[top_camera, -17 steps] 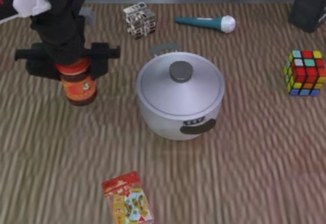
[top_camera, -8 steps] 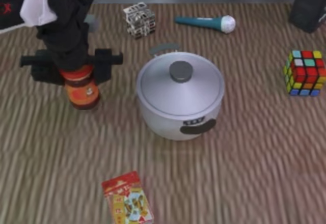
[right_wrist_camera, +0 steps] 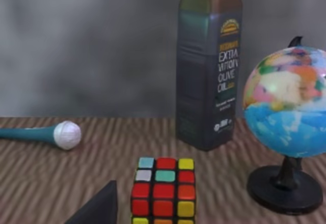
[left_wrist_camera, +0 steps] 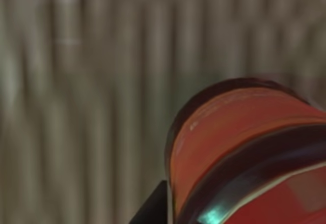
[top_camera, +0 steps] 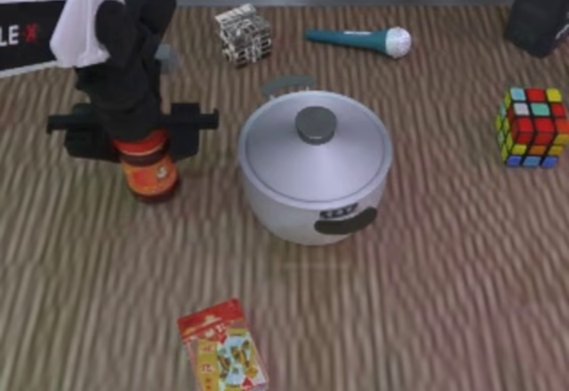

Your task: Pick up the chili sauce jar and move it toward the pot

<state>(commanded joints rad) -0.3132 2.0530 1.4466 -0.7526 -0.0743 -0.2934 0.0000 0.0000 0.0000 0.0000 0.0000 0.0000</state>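
Left of pot (top_camera: 314,167) | left hand (top_camera: 140,133) gripping chili sauce jar (top_camera: 150,170) | orange-red lid, pale emblem

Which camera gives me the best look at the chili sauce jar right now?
The top view: the chili sauce jar shows partly, its top covered by the left gripper, left of the pot. The left wrist view shows only a close, partial stretch of the jar's lid and side. The right wrist view does not show it.
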